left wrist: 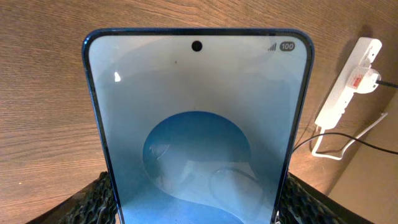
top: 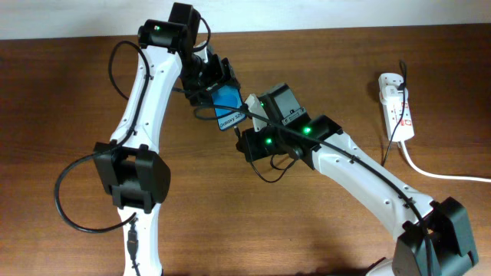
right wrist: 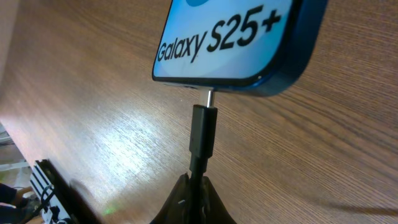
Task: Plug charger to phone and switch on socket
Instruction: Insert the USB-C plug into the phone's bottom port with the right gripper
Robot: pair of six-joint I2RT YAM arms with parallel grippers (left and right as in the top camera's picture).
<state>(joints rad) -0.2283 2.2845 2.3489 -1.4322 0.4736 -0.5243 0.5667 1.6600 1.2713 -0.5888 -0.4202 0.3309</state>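
The phone (top: 228, 103) has a blue screen with "Galaxy" text and is held tilted above the table. My left gripper (top: 207, 80) is shut on its sides; in the left wrist view the phone (left wrist: 198, 124) fills the frame between the fingers (left wrist: 199, 208). My right gripper (right wrist: 200, 193) is shut on the charger plug (right wrist: 203, 130), a black plug with a metal tip. The tip touches the phone's (right wrist: 230, 43) bottom edge at the port. From above, the right gripper (top: 247, 123) sits just below the phone. The socket (top: 397, 103) lies at the far right.
The socket's thick white cord (top: 437, 172) runs off the right edge. A thin black cable (top: 393, 134) leads from the socket, which also shows in the left wrist view (left wrist: 348, 84). Black robot cables loop near both arms on the wooden table (top: 253, 222).
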